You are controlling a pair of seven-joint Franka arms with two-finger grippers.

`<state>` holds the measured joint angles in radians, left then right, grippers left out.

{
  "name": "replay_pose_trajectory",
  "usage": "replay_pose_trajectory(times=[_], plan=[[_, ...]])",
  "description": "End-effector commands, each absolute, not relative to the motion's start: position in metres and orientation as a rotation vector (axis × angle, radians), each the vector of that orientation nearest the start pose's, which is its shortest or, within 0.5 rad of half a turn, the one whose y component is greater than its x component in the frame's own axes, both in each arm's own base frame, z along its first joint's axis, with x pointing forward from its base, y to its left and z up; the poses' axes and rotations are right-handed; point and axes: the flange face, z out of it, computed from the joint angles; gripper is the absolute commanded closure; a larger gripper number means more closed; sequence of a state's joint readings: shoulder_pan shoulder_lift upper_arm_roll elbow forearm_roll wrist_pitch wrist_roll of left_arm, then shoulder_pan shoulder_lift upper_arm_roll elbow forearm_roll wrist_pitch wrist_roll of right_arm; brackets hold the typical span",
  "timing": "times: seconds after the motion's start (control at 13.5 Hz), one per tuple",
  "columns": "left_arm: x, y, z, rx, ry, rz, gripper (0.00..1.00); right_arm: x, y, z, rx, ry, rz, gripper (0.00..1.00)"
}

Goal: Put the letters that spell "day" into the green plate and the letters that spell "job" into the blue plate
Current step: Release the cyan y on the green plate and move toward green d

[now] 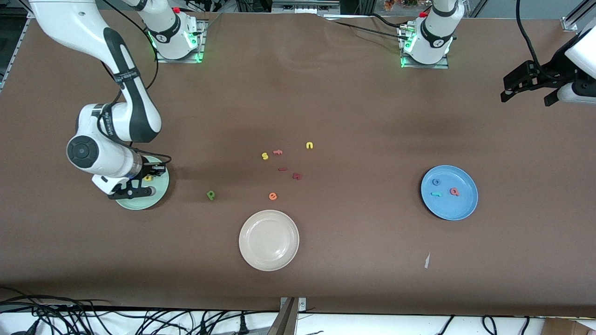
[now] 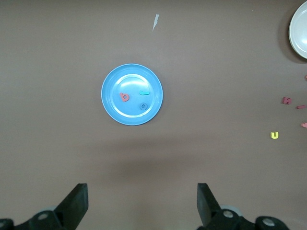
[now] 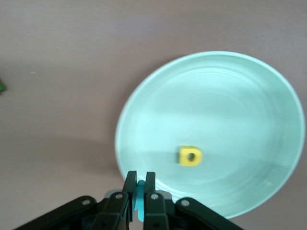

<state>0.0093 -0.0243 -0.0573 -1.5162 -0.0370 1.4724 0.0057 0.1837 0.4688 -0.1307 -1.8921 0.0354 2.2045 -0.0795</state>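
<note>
Right gripper [image 3: 139, 191] over the green plate [image 3: 230, 96] – pinching the teal y [image 3: 140, 199], yellow a [image 3: 190, 156] already in. Left gripper [image 2: 141, 201] waits, jaws wide.

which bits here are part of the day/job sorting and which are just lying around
Part of the job:
- green plate with yellow a
- teal y in the right gripper, over that plate
- dark green d on the table
- blue plate holding teal j, blue o, pink b

Lying about:
- cream plate
- yellow s, yellow n
- pink f
- orange e
- dark red letters
</note>
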Motion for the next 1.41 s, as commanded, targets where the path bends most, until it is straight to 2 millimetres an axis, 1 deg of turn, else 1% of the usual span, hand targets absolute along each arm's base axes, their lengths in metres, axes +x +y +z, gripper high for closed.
replay_pose_trajectory(times=[0.0,0.07,0.15,0.22,0.37,0.59,0.67,0.82,0.97,1.04,1.19,1.34], plan=[[0.544,-0.018,0.655,-3.166,0.043,0.049,0.0,0.629,0.014,0.235,-3.151,-0.212,0.263,0.93],[0.544,-0.019,0.655,-3.171,0.041,0.047,0.0,0.63,0.014,0.232,-3.15,-0.209,0.27,0.43],[0.543,-0.023,0.655,-3.169,0.056,0.05,0.0,0.63,0.017,0.234,-3.149,-0.212,0.265,0.11],[0.544,-0.025,0.654,-3.169,0.061,0.052,0.0,0.632,0.026,0.242,-3.147,-0.228,0.248,0.01],[0.544,-0.024,0.653,-3.17,0.054,0.059,0.0,0.633,0.043,0.255,-3.132,-0.245,0.266,0.0],[0.544,-0.024,0.652,-3.17,0.054,0.064,0.0,0.635,0.051,0.261,-3.12,-0.231,0.273,0.0],[0.544,-0.022,0.652,-3.17,0.049,0.064,0.0,0.636,0.053,0.262,-3.123,-0.194,0.266,0.0],[0.545,-0.019,0.651,-3.169,0.039,0.066,0.0,0.635,0.086,0.263,-3.108,-0.145,0.253,0.0],[0.545,-0.014,0.652,-3.169,0.034,0.064,0.0,0.634,0.109,0.258,-3.115,-0.04,0.228,0.0],[0.547,-0.013,0.649,-3.169,0.039,0.073,0.0,0.632,0.124,0.254,-3.117,-0.046,0.222,0.0],[0.547,-0.013,0.648,-3.169,0.039,0.076,0.0,0.634,0.159,0.257,-3.117,-0.125,0.197,0.0],[0.547,-0.013,0.648,-3.169,0.036,0.076,0.0,0.639,0.182,0.254,-3.117,-0.175,0.176,0.0]])
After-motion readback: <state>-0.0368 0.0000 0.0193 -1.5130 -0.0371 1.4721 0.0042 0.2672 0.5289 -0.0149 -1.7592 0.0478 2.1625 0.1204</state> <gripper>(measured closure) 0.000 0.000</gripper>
